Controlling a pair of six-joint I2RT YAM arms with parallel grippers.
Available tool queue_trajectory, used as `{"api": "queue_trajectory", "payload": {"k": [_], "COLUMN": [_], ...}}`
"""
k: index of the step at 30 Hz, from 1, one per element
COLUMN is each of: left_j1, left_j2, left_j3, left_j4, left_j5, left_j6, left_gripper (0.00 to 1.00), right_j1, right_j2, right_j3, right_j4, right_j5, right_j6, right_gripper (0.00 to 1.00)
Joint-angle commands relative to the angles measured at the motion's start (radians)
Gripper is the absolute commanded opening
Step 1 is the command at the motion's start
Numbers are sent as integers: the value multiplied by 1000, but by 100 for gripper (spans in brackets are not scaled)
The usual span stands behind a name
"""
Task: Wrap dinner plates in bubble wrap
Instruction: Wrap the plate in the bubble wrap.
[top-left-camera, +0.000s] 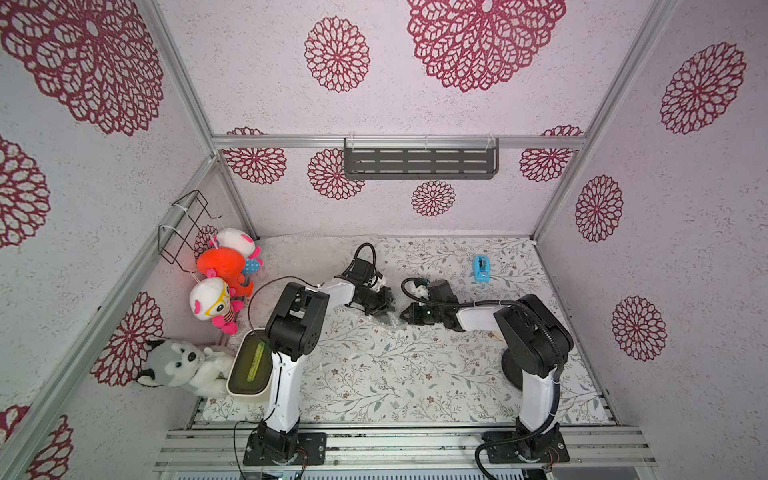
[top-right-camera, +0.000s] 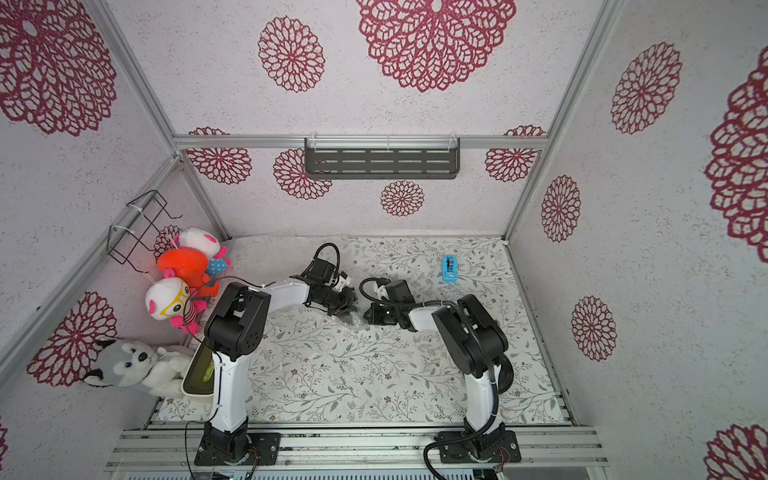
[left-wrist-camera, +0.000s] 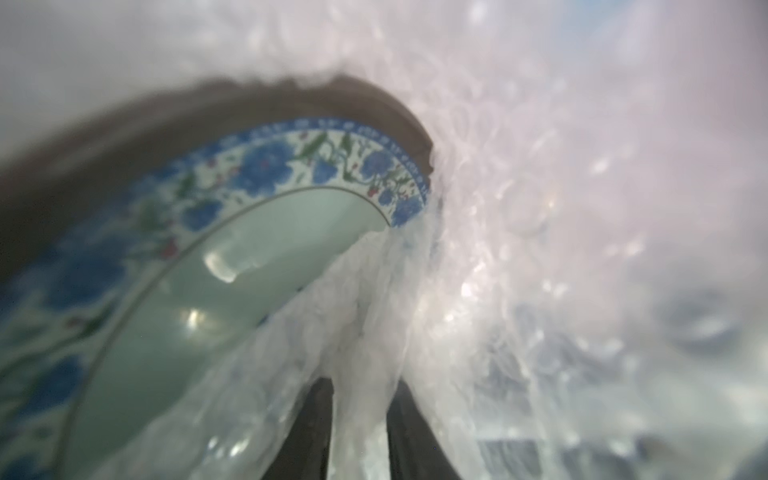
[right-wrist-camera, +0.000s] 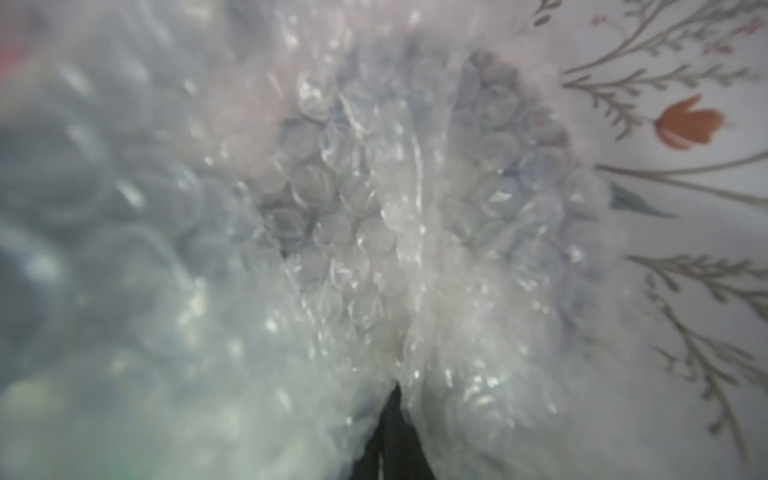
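In the left wrist view a dinner plate (left-wrist-camera: 257, 232) with a dark rim, a blue flowered band and a pale green centre lies half under clear bubble wrap (left-wrist-camera: 519, 208). My left gripper (left-wrist-camera: 359, 386) is open, its two dark fingers apart with a fold of the wrap between them. My right gripper (right-wrist-camera: 395, 395) is shut on the bubble wrap (right-wrist-camera: 353, 228), which bunches out from its tips. In both top views the left gripper (top-left-camera: 385, 316) (top-right-camera: 347, 313) and right gripper (top-left-camera: 405, 314) (top-right-camera: 368, 312) nearly meet mid-table over crumpled wrap (top-left-camera: 395, 323). The plate is hidden there.
A blue tape dispenser (top-left-camera: 481, 269) stands at the back right. A cream tub (top-left-camera: 249, 365) with a dark olive inside sits at the front left beside plush toys (top-left-camera: 216, 303). A dark round disc (top-left-camera: 510, 368) shows behind the right arm. More bubble wrap (top-left-camera: 299, 245) lies at the back left.
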Motion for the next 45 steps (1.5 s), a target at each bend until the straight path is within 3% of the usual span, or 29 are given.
{"api": "queue_trajectory", "payload": {"k": [1, 4, 7, 12, 15, 20, 27, 30, 33, 38, 39, 43, 45], "left_j1": [26, 27, 27, 26, 25, 55, 129, 105, 43, -26, -38, -73, -81], "left_j2": [-23, 24, 72, 72, 77, -11, -308, -343, -331, -285, -277, -203, -141], "left_j3": [-41, -32, -35, -20, -4, -15, -189, -229, -203, -153, -137, -60, -24], "left_j4": [-59, -98, -81, -64, -64, -103, 13, 75, 13, 42, 43, 0, -50], "left_j5": [-147, -189, -182, -176, -154, -129, -2, 52, -114, -233, -257, -335, -422], "left_j6": [-8, 6, -6, -18, -18, -3, -51, -99, -82, -64, -46, -5, -14], "left_gripper": [22, 9, 4, 2, 4, 24, 44, 52, 68, 88, 96, 100, 96], "right_j1": [4, 6, 15, 63, 79, 67, 37, 39, 41, 43, 43, 43, 44], "right_j2": [6, -57, -83, -2, 66, 133, 98, 90, 89, 84, 83, 79, 71], "right_j3": [-28, -14, 33, 85, 83, 72, 13, 6, 4, -2, -4, -9, -18], "right_j4": [-157, -108, -61, -16, -49, -292, -233, -185, -149, -127, -123, -109, -92], "right_j5": [109, 40, -81, -240, -230, -63, -38, -67, -85, -89, -89, -95, -98], "right_j6": [37, 40, 40, 38, 30, -59, 0, 15, 31, 40, 41, 44, 52], "right_gripper": [0, 0, 0, 0, 0, 0, 0, 0, 0, 0, 0, 0, 0]}}
